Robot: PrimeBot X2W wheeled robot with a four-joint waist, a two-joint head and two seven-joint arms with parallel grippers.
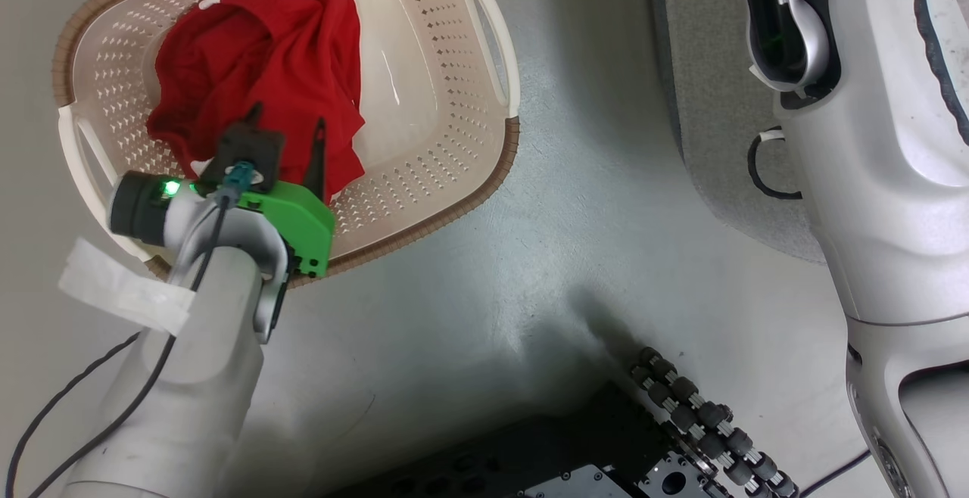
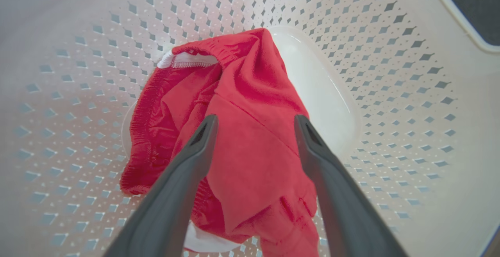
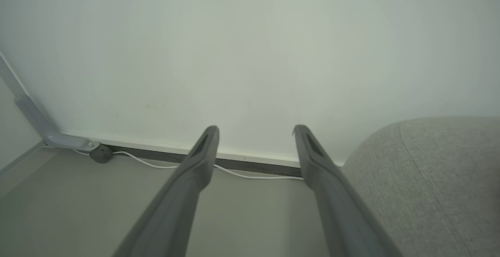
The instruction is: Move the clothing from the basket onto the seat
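red clothing [image 2: 254,104] shows white trim [image 2: 187,59] in left wrist view.

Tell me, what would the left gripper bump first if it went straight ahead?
Probably the clothing in the basket: the left gripper, fingers open, points straight at it; the gap is hard to judge.

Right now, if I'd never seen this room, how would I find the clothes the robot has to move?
Find the big cream-white laundry basket with holes and a brown rim on the grey floor. Inside it lies a crumpled red garment with a stretchy waistband. It's the only bright red, soft thing there, and the open left tool points at it.
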